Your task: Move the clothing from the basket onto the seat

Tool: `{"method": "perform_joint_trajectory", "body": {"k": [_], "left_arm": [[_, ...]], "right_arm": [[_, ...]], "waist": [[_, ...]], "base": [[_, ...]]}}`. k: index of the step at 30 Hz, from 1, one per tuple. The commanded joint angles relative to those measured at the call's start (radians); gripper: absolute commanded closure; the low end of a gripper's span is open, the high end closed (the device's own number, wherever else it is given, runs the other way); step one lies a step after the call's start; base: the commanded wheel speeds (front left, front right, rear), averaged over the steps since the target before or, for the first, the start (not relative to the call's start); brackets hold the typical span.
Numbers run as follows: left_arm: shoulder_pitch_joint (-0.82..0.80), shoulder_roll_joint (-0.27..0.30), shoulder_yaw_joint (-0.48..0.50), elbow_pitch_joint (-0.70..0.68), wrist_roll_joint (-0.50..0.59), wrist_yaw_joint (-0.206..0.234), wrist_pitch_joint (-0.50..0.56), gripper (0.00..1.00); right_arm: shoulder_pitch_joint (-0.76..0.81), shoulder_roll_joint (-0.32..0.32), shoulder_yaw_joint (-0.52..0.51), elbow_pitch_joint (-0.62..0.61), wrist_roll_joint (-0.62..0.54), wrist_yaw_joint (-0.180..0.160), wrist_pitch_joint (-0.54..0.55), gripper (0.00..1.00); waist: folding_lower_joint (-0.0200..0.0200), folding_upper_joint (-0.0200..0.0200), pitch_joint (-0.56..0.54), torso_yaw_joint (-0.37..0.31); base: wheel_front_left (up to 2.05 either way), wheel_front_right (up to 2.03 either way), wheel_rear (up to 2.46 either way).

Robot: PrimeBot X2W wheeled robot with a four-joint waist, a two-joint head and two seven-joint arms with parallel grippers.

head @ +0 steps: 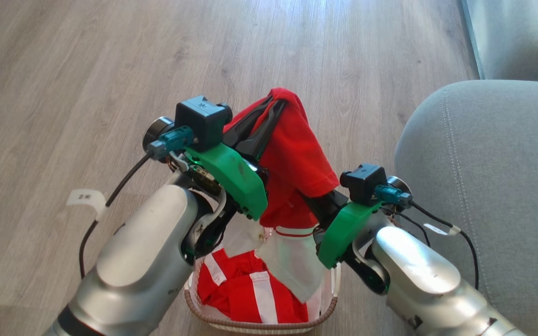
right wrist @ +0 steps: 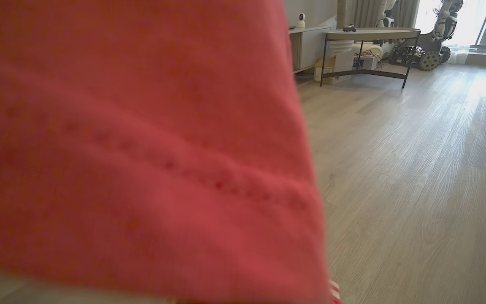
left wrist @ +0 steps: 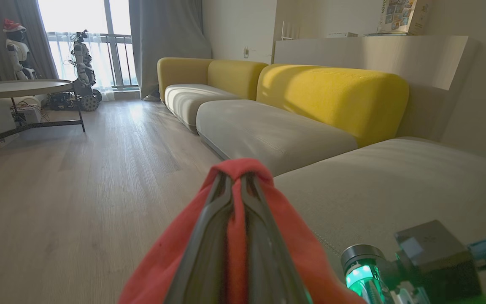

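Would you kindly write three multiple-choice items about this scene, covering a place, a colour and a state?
1. Where does the basket stand? A on a shelf; B on the floor; C on a stool.
2. What colour are the stripes on the clothing inside it? A white; B blue; C black.
3. The left fingers are: A wide open; B shut on red cloth; C shut on nothing.
Answers: B: floorboards surround it, beside the seat. A: white bands cross the red fabric. B: red cloth is pinched between them.
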Motion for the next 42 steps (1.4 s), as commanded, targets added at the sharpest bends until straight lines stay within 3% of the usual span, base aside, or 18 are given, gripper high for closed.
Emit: {"method": "perform_joint_trajectory", "body": {"k": [1,7,23,24,25,42], "left_arm": [[-0.074,0.015,0.036,-0.032,-0.005,0.001,-0.014,1.00],[-0.066,0.028,0.045,-0.024,-0.009,0.009,-0.020,1.00],[0.018,0.085,0.047,-0.013,-0.017,0.037,-0.025,1.00],[0.024,0.084,0.046,-0.011,-0.019,0.039,-0.025,0.47],[0.029,0.082,0.045,-0.010,-0.023,0.040,-0.024,0.00],[0.071,0.084,0.001,-0.043,-0.008,0.025,-0.074,0.00]], "right_arm": [[-0.040,0.009,0.000,-0.040,0.011,0.000,-0.007,1.00],[-0.030,-0.001,-0.033,-0.079,0.009,0.000,-0.007,1.00],[0.055,-0.032,-0.294,-0.248,-0.066,0.000,-0.007,1.00],[0.059,-0.033,-0.301,-0.258,-0.070,0.000,-0.007,1.00],[0.062,-0.035,-0.306,-0.267,-0.074,0.000,-0.007,1.00],[0.149,-0.114,-0.423,-0.438,-0.005,0.000,-0.007,1.00]], "waist": [[0.0000,0.0000,-0.002,-0.002],[0.0000,0.0000,-0.004,-0.015],[0.0000,0.0000,-0.007,-0.102],[0.0000,0.0000,-0.006,-0.109],[0.0000,0.0000,-0.006,-0.117],[0.0000,0.0000,0.012,-0.299]], "base": [[0.00,0.00,0.00],[0.00,0.00,0.00],[0.00,0.00,0.00],[0.00,0.00,0.00],[0.00,0.00,0.00],[0.00,0.00,0.00]]}}
